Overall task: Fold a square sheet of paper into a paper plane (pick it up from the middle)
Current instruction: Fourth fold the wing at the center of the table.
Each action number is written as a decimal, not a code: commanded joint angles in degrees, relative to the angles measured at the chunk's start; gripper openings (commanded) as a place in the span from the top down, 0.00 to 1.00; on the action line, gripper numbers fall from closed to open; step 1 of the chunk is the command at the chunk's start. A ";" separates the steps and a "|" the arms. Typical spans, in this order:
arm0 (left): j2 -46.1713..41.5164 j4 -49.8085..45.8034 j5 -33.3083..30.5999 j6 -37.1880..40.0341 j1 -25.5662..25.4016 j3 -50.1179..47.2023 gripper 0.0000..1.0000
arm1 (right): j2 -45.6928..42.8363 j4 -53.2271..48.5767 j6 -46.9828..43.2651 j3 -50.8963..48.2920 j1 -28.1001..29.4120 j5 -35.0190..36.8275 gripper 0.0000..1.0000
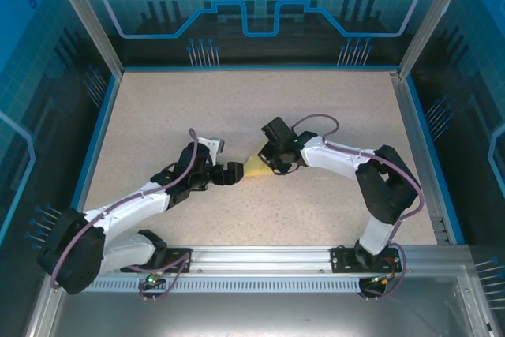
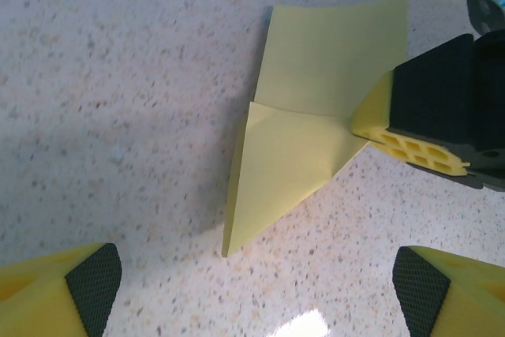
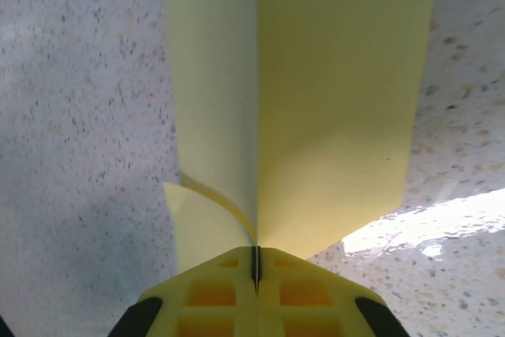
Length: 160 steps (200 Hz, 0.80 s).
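**Setting:** speckled beige table (image 1: 237, 108) inside a blue-panelled enclosure (image 1: 260, 5), with an aluminium rail (image 1: 260, 256) along the near edge.

**Item 1, my left gripper (image 1: 230, 171):** jaws wide apart and holding nothing, just left of the paper. In its wrist view my fingertips (image 2: 91, 282) sit either side of the paper's pointed end, clear of it.

**Item 2, sheet of paper (image 1: 256, 166):** bright yellow, mid-table between my two grippers, partly folded. It tapers to a point toward my left gripper, with a diagonal flap laid over it. The far portion is a plain flat panel.

**Item 3, my right gripper (image 1: 276, 159):** closed on the sheet's edge, pinching it where the creases meet.

**Step, as I judge it:** midway through folding. A nose is formed but no wings yet.

**Next move calls for:** my left gripper coming in low to take a free edge and turn it over along the crease while my right anchors the sheet. Thin paper is likely to slide or buckle if it is nudged first.
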 commanded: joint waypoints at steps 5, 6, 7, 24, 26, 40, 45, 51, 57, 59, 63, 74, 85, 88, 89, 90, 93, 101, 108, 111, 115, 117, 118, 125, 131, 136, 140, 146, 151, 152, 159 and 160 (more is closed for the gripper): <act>4.40 9.69 3.11 4.22 0.45 -0.12 0.07 | -0.81 -3.66 2.75 1.50 -0.98 3.97 0.98; 4.60 10.03 3.28 4.31 0.41 -0.12 0.07 | -0.88 -3.68 2.80 1.49 -1.08 3.89 0.98; 4.83 10.34 3.46 4.40 0.44 -0.12 0.07 | -0.87 -3.74 2.82 1.48 -1.13 3.85 0.98; 8.45 15.09 5.07 4.66 0.35 0.38 0.08 | -1.49 -4.28 3.88 0.79 -1.62 2.94 0.98; 8.90 15.38 5.00 4.66 0.37 0.51 0.08 | -1.55 -4.24 3.94 0.71 -1.69 3.00 0.98; 11.48 16.87 5.35 5.50 0.30 1.60 0.08 | -3.00 -5.20 4.12 0.57 -2.03 4.22 0.98; 12.15 17.53 5.66 5.70 0.32 1.86 0.08 | -3.54 -5.62 3.92 0.66 -2.30 4.63 0.98; 12.80 18.13 6.09 6.04 0.30 2.13 0.08 | -4.03 -6.06 3.58 0.80 -2.57 5.27 0.98; 13.32 18.46 6.40 6.31 0.30 2.48 0.08 | -4.41 -6.43 2.58 1.24 -2.95 5.73 0.98; 13.44 18.42 6.50 6.37 0.29 2.62 0.08 | -4.52 -6.65 2.27 1.39 -3.16 5.85 0.98; 13.58 18.42 6.53 6.50 0.37 2.86 0.08 | -4.65 -7.31 1.81 1.75 -3.32 6.09 0.98; 13.49 18.83 5.98 6.38 0.36 2.90 0.08 | -5.12 -8.47 0.12 3.07 -3.88 6.82 0.98; 13.09 19.39 5.87 6.33 0.34 2.66 0.08 | -5.69 -9.71 -1.52 4.23 -3.91 8.11 0.98; 13.02 19.38 5.91 6.33 0.32 2.69 0.08 | -5.82 -10.21 -1.76 4.66 -3.86 8.48 0.98; 13.00 19.41 5.96 6.33 0.35 2.69 0.08 | -5.89 -10.34 -1.92 4.78 -3.84 8.70 0.98; 12.94 19.38 6.02 6.38 0.36 2.69 0.08 | -5.93 -10.50 -2.04 4.93 -3.83 8.89 0.98; 12.83 19.27 6.07 6.44 0.31 2.77 0.08 | -6.08 -10.84 -2.38 5.29 -3.80 9.23 0.98; 12.67 18.82 6.13 6.46 0.34 2.92 0.08 | -6.61 -12.09 -3.12 6.12 -3.58 10.81 0.99; 12.54 18.24 6.10 6.45 0.33 3.05 0.08 | -7.18 -12.95 -3.60 6.67 -3.38 12.01 0.99; 12.46 17.93 5.97 6.42 0.32 3.19 0.08 | -7.45 -13.20 -3.79 6.86 -3.25 12.50 0.99; 12.30 17.63 5.90 6.42 0.33 3.08 0.08 | -7.85 -13.51 -4.13 7.08 -2.97 13.48 0.99; 12.17 17.53 5.87 6.42 0.34 3.05 0.08 | -8.06 -13.76 -4.33 7.20 -2.95 14.01 0.99; 12.13 17.52 5.85 6.42 0.36 3.09 0.08 | -8.16 -13.87 -4.39 7.28 -2.81 14.23 0.99; 11.77 17.41 5.75 6.34 0.34 2.73 0.08 | -8.86 -14.81 -4.92 7.88 -2.21 16.04 0.99; 11.23 17.59 5.61 6.21 0.32 2.34 0.08 | -9.42 -15.60 -5.48 8.40 -1.63 17.70 0.99; 10.78 17.77 5.52 6.08 0.30 1.98 0.08 | -9.75 -16.54 -5.81 9.03 -1.18 19.15 0.99; 10.47 17.94 5.41 6.02 0.30 1.71 0.08 | -10.10 -17.15 -6.15 9.44 -0.75 20.22 0.99; 9.83 18.02 5.12 5.96 0.31 1.33 0.08 | -10.45 -17.75 -6.83 10.00 -0.17 21.85 0.99; 9.44 17.90 4.96 5.85 0.29 1.13 0.08 | -10.75 -18.43 -7.09 10.44 0.15 22.90 0.99; 9.37 17.88 4.91 5.83 0.29 1.08 0.08 | -10.82 -18.58 -7.18 10.53 0.18 23.11 0.99; 8.82 17.69 4.70 5.73 0.29 0.81 0.08 | -11.05 -19.34 -7.28 10.93 0.51 24.08 0.99; 8.75 17.64 4.69 5.72 0.29 0.83 0.07 | -11.10 -19.48 -7.27 10.95 0.54 24.14 0.99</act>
